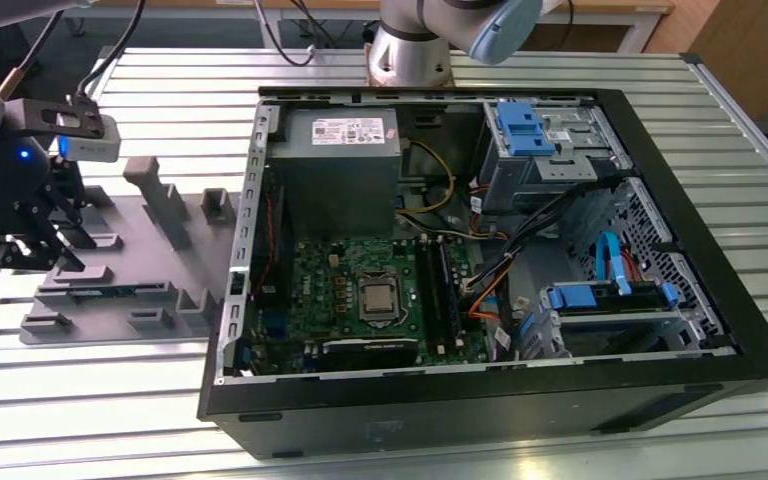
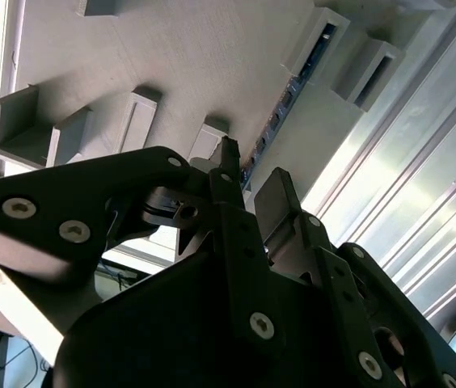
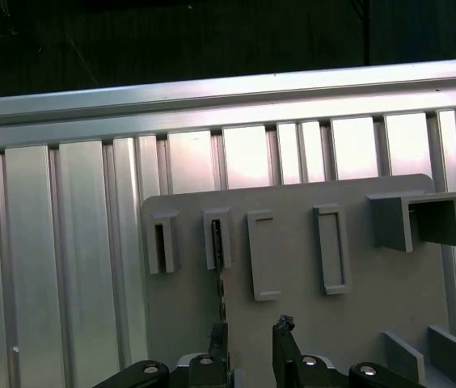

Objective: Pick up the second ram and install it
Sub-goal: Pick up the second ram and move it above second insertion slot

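At the exterior view's left the black gripper [image 3: 250, 333] hangs, jaws apart and empty, over the grey plastic holder tray [image 3: 357, 323]. There the second ram [image 3: 221, 283], a thin blue circuit-board stick, stands on edge in slotted posts. It seems nearer one jaw than the gap, so centring and squaring the jaws across its flat faces looks wise.

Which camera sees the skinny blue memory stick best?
The second wrist view: the second ram stands on edge in the gray holder, its blue side showing, past the open claw. The first wrist view shows the ram edge-on, a thin dark line. In the exterior view it is a thin dark strip in the holder.
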Tool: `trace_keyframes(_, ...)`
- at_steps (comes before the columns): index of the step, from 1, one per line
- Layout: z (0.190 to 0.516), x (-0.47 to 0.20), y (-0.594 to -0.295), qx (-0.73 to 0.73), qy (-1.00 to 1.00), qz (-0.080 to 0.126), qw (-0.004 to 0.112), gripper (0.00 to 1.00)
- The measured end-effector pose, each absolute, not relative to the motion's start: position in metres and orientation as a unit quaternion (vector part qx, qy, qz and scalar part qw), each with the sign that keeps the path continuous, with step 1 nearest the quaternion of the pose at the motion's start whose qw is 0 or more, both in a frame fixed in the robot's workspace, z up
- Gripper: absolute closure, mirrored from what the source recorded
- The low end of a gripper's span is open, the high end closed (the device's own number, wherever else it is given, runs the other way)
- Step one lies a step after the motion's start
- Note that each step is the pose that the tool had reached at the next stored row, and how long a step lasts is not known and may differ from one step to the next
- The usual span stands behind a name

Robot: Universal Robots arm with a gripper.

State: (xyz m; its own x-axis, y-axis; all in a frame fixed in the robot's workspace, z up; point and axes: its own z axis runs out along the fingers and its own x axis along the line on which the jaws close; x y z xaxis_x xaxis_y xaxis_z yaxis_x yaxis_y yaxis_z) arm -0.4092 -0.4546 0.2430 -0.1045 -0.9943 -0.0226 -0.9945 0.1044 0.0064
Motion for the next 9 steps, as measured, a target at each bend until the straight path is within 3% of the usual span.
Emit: trace_keyframes(9,0.2401,-0.4093,-0.4551,-0.675,0.737,0.004,0.002,0.64)
